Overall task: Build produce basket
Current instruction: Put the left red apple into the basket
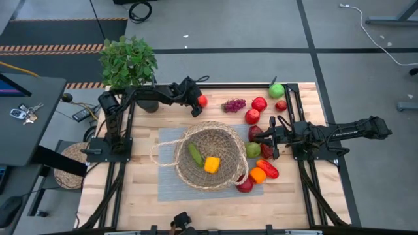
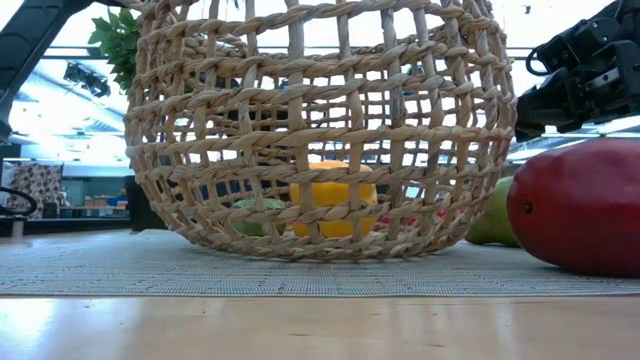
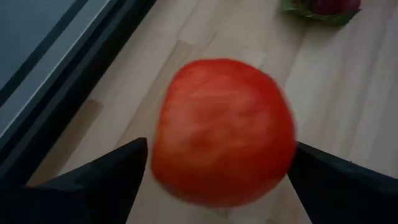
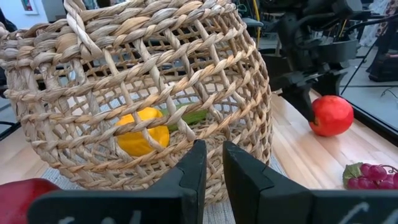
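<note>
Wooden table point(image 1: 130, 196) with a grey mat point(image 1: 168, 186) under the wicker basket point(image 1: 210, 134) at centre, which holds a cucumber point(image 1: 195, 154) and a yellow pepper point(image 1: 211, 164); most other produce lies right of it and behind. Left gripper point(image 1: 198, 104) at the far edge by the potted plant point(image 1: 128, 62), fingers spread either side of a red tomato point(image 3: 222, 132) on the wood. Right gripper point(image 4: 211, 163) faces the basket's right wall, fingers nearly pressed together, nothing between them.

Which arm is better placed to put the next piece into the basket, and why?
Left. Its open left gripper straddles the red tomato, fingers on both sides. The right gripper is shut and empty beside the basket.
</note>
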Available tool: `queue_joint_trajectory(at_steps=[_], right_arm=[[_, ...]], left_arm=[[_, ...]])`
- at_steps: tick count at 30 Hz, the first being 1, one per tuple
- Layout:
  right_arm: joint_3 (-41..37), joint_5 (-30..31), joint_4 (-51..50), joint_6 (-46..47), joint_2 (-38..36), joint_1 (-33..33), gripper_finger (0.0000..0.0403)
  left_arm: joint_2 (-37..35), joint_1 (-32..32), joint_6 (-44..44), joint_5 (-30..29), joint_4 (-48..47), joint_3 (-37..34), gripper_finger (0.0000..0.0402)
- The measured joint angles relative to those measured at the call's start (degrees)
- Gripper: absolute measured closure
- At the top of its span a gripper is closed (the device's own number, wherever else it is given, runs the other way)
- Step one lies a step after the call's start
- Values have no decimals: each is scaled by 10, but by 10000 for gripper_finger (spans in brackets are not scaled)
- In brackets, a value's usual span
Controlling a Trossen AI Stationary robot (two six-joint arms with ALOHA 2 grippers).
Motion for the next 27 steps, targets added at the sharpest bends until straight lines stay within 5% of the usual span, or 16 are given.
queue_joint_trajectory(at_steps=[11, 18, 27], right_arm=[[0, 0, 0, 0, 0, 0, 342], [0, 0, 0, 0, 0, 0, 342], [0, 0, 0, 0, 0, 0, 342]], left_arm=[[0, 0, 12, 0, 0, 0, 93], [-5, 0, 16, 0, -8, 0, 96], [-114, -5, 19, 16, -38, 0, 96]])
